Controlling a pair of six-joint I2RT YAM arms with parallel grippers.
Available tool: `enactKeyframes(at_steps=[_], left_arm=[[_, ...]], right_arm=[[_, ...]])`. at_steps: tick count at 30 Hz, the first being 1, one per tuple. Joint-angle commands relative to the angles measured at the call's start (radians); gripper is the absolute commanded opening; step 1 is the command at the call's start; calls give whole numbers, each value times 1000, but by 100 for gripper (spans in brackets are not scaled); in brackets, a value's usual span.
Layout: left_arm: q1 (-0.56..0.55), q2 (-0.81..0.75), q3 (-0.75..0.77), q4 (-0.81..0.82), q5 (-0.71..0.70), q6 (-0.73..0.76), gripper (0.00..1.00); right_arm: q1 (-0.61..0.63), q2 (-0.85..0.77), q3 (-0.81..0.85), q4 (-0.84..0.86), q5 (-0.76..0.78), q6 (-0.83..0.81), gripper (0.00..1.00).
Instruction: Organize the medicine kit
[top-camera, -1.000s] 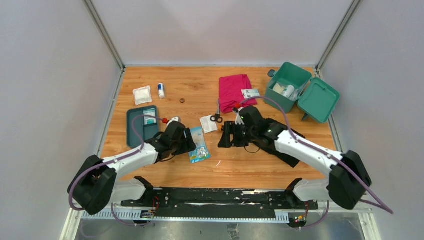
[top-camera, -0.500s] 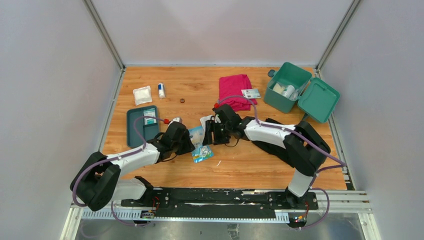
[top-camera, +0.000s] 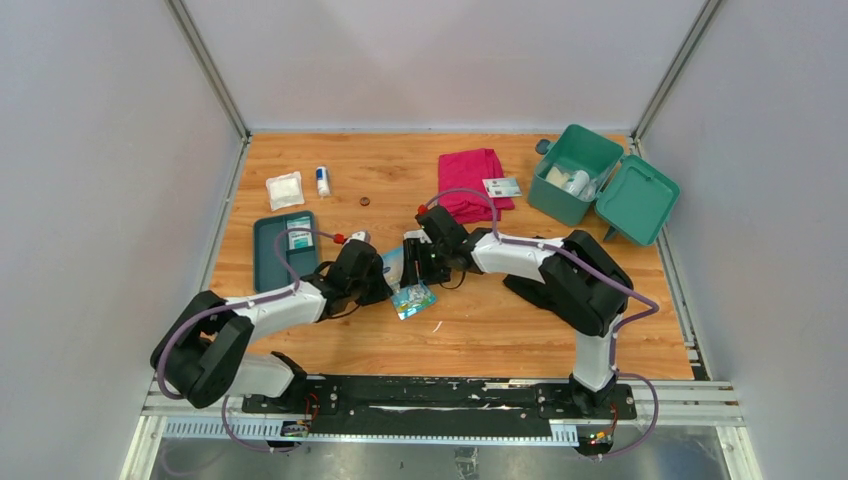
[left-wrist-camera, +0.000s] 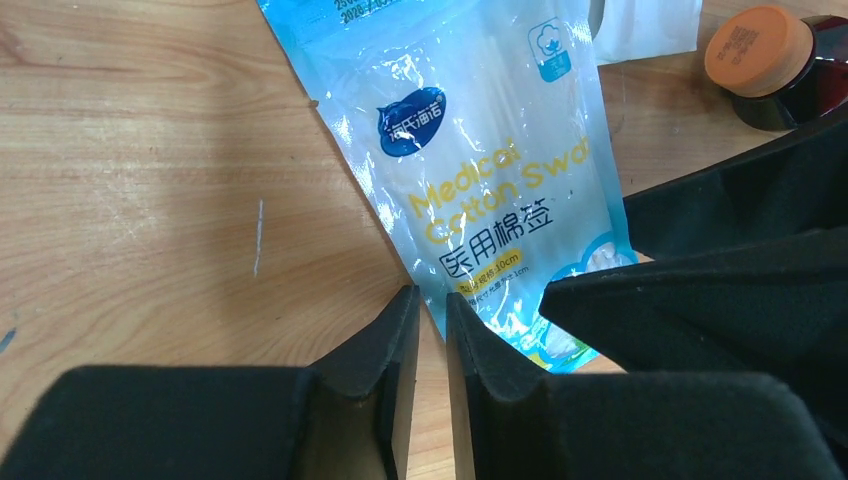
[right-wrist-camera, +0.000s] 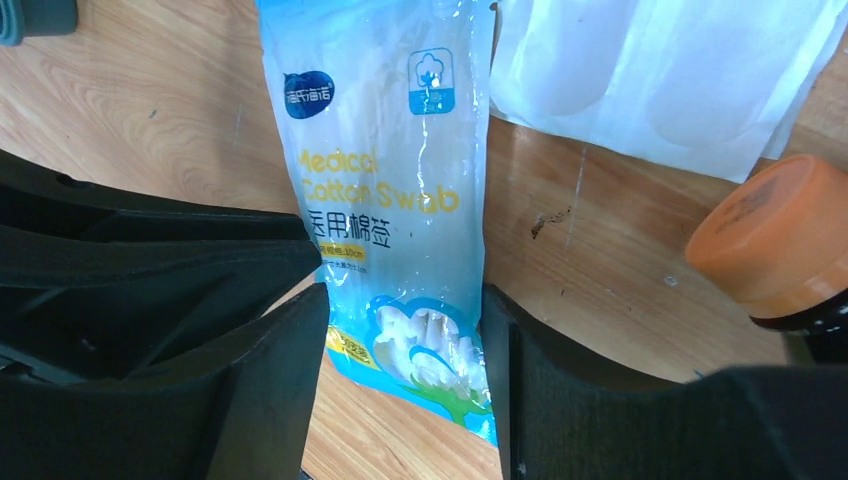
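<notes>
Two grippers close together at bench (top-camera: 500, 330) centre. Far left: white gauze pad (top-camera: 284, 190), small bottle (top-camera: 322, 181), dark-teal tray (top-camera: 268, 265) nearer to arms. Left gripper (left-wrist-camera: 428, 305): fingers almost together, only thin slit between, tips at side edge of cotton swab packet (left-wrist-camera: 480, 170); cannot tell if packet is pinched. Right gripper (right-wrist-camera: 405, 320): fingers apart, one on each side of packet's lower end. Pink cloth (top-camera: 468, 180) behind. Medicine kit (top-camera: 550, 203) at far right corner, lid (top-camera: 637, 200) open to right, white items inside.

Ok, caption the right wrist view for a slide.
Open right gripper straddling the medical cotton swab bag, an orange cap alongside.
</notes>
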Motion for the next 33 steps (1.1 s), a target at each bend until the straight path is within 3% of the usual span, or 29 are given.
enactKeyframes(at_steps=[1,8,13,15,20,28,33], left_arm=[[4,61,-23,-95,-5,39,22],[4,69,-3,-122,-17,49,18],[4,-51,15,-205,-49,36,19],[4,-129,37,-257,-65,38,24],[4,-321,158,-417,-135,74,49],[4,-415,398,-672,-277,187,69],[4,-468,441,-749,-349,224,81]], right_arm=[[11,44,10,-34,-3,-28,58],[11,-3,-28,-24,6,-28,36],[12,-63,-52,-24,38,-37,23],[14,-85,-55,-27,43,-45,15],[27,-143,-59,-26,43,-60,0],[26,-325,-15,-127,137,-140,0],[-116,-507,34,-244,273,-207,0]])
